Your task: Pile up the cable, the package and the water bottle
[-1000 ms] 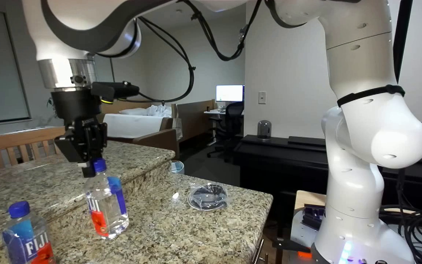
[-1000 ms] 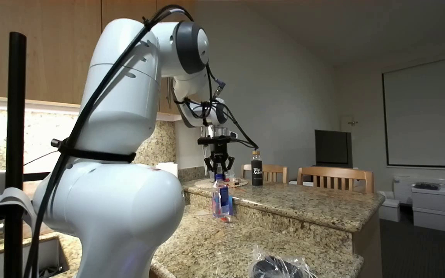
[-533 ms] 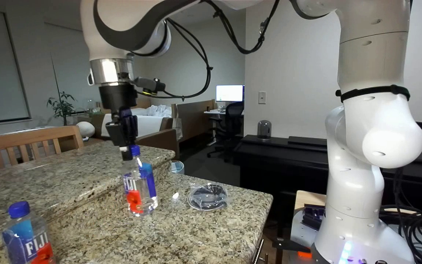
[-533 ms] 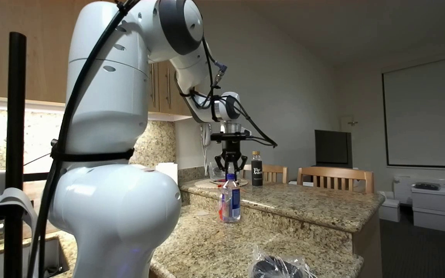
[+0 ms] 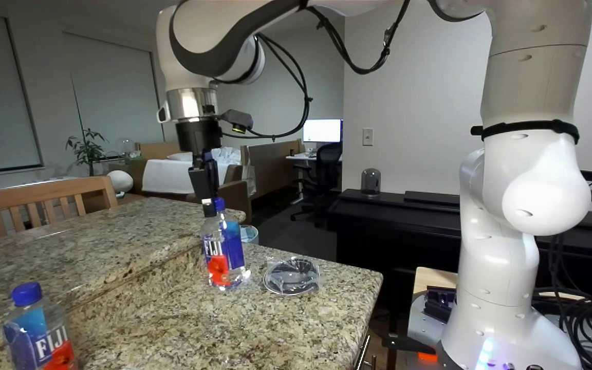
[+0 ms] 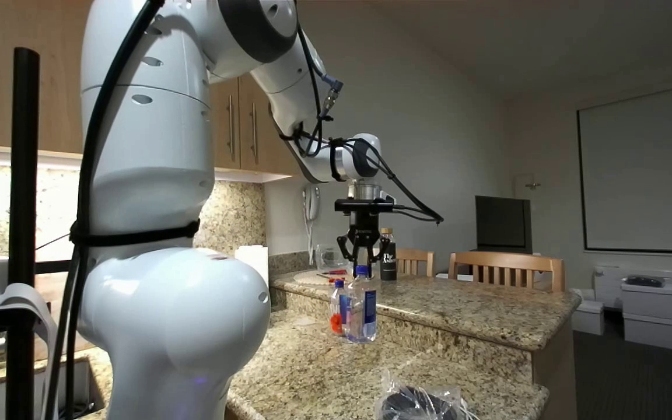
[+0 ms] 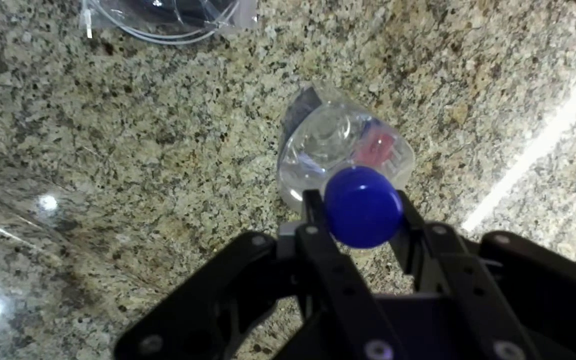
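My gripper (image 5: 211,206) is shut on the blue cap of the clear water bottle (image 5: 224,252), one finger on each side of the cap (image 7: 363,207). The bottle is roughly upright over the lower counter; whether its base touches the stone I cannot tell. In an exterior view the same bottle (image 6: 361,315) hangs below the gripper (image 6: 363,269). The package (image 5: 293,275), dark and glossy in clear plastic, lies on the counter to the bottle's right. White loops of the cable (image 7: 170,41) show under its edge at the top of the wrist view.
Another FIJI bottle (image 5: 39,329) with a blue cap stands behind, near the step. The raised counter (image 6: 458,303) runs along one side, with a dark bottle with a cork-coloured top (image 6: 388,259) on it. The lower counter's edge (image 5: 373,303) lies beyond the package.
My gripper has carried the water bottle across the lower counter, closer to the package and the cable. Those two and the other FIJI bottle have stayed put. The grip is unchanged.
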Controlling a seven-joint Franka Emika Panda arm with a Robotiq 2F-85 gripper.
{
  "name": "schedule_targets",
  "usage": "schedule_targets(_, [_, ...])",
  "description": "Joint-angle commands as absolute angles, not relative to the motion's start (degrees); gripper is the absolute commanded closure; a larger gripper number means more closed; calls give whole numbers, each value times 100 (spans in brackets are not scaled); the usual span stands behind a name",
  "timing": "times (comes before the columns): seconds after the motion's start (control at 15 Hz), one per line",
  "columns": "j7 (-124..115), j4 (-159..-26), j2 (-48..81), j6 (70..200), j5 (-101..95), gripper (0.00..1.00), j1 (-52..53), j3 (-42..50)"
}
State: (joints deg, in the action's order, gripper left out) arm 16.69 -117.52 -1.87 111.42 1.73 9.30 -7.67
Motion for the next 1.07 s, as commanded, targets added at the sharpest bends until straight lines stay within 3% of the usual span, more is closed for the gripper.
schedule_targets(0.0, [1838,-11844,-271,11141,184,86,882,-765])
schedule_targets(1.0, [4981,-12425,-977,10220,26,86,-2,419])
